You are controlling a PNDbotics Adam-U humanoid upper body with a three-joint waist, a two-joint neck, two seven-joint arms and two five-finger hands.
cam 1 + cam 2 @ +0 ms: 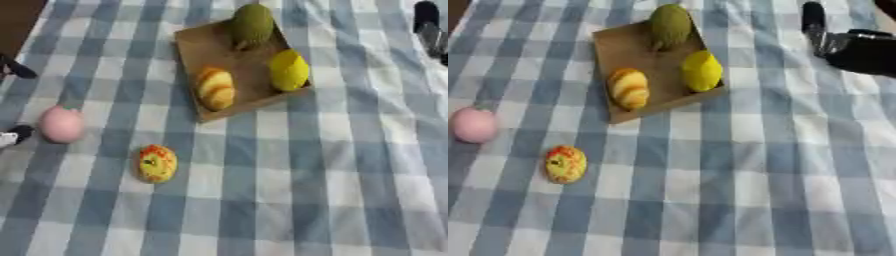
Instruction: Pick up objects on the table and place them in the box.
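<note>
Two items on checked cloth: yellow-red, pink; three in box.

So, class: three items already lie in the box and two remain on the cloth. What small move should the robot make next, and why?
Probably the left hand should close in on the pink round object. It shows beside that object at the left edge, while the right hand is far off, right of the box. The yellow-red object can wait.

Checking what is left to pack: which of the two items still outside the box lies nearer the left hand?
The pink round one, right beside the left hand at the table's left edge; the yellow-and-red one lies further right.
</note>
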